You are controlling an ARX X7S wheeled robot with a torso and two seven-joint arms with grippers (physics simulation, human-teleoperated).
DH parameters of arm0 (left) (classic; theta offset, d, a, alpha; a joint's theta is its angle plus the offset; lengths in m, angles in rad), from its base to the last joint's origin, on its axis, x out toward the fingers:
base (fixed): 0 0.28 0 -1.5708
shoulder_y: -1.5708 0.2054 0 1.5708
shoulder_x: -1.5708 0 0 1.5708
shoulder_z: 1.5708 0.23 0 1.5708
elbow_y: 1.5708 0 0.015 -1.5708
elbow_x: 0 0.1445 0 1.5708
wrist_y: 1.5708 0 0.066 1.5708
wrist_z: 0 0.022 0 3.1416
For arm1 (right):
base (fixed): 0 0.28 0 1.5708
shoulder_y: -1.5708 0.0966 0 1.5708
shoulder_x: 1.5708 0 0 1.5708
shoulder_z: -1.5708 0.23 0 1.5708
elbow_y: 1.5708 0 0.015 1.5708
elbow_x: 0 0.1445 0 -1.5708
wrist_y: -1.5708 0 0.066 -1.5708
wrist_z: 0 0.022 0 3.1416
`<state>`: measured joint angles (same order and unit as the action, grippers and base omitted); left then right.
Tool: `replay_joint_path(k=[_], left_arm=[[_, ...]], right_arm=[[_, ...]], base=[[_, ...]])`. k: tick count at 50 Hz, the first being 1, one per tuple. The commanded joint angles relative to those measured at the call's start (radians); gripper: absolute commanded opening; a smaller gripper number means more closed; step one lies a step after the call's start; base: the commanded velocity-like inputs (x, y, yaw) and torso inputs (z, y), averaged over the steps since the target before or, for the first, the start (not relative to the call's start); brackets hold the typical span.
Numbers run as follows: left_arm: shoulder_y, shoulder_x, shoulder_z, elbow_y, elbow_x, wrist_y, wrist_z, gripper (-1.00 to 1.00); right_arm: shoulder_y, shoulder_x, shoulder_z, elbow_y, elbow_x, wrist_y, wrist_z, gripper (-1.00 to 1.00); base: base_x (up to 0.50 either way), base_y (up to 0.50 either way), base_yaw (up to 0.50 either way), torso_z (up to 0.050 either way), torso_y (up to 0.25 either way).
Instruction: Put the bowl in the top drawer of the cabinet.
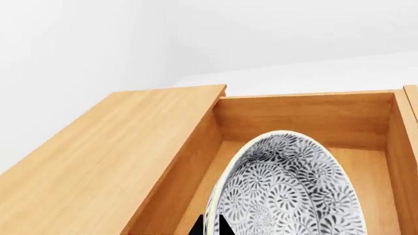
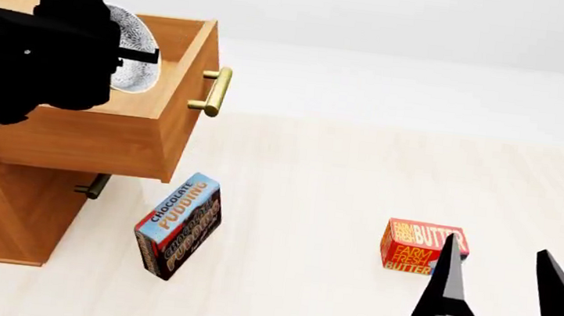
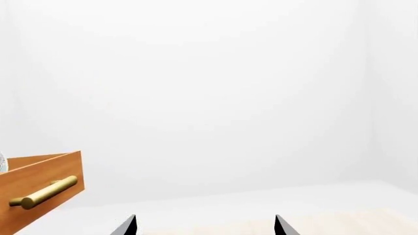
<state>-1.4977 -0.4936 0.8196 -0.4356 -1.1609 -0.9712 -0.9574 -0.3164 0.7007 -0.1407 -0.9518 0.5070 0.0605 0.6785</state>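
The cabinet (image 2: 15,208) is seen at the head view's left, its top drawer (image 2: 159,133) pulled fully out with the brass handle (image 2: 216,90) facing the desk (image 2: 363,182). The bowl (image 1: 287,188) is held tilted on edge inside the drawer cavity by the left gripper (image 2: 114,54), whose jaws appear clenched on its rim, so the placing step is judged to be in hand. Lowering until the bowl rests on the drawer floor, then release, is called for next. The drawer's interior is shown by the head view and the left wrist view. The right gripper (image 2: 504,287), jaws spread and empty, is seen by the head view near the butter box (image 2: 422,247)
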Motion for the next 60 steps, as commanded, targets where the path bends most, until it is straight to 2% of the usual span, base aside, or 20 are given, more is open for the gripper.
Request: replay_joint_path(k=[1,18,28,48,49,60], left_arm=[[-0.02,0.032,0.041,-0.081,0.06,0.004,0.046,-1.0],[-0.035,0.055,0.084,-0.15,0.117,0.018,0.069,-1.0],[-0.029,0.084,0.123,-0.2,0.142,0.019,0.119,-1.0],[-0.032,0.079,0.111,-0.238,0.133,0.015,0.128,-1.0],[-0.033,0.077,0.107,-0.238,0.13,0.013,0.126,1.0],[-0.041,0.055,0.087,-0.203,0.117,0.001,0.091,1.0]], right_arm=[[0.007,0.006,0.001,0.002,0.007,0.003,0.005,1.0],[0.006,0.004,-0.005,0.02,0.004,-0.011,0.0,1.0],[0.005,0.008,-0.004,0.016,0.004,-0.011,0.004,1.0],[0.016,0.004,-0.019,0.034,0.002,-0.013,0.002,1.0],[0.018,0.004,-0.02,0.033,0.002,-0.011,0.003,1.0],[0.023,0.01,-0.023,0.019,0.002,0.002,0.013,1.0]], base=[[0.0,0.0,0.0,0.0,0.0],[0.0,0.0,0.0,0.001,0.001],[0.0,0.0,0.0,0.0,0.0],[0.0,0.0,0.0,0.0,0.001],[0.0,0.0,0.0,0.0,0.0],[0.0,0.0,0.0,0.0,0.0]])
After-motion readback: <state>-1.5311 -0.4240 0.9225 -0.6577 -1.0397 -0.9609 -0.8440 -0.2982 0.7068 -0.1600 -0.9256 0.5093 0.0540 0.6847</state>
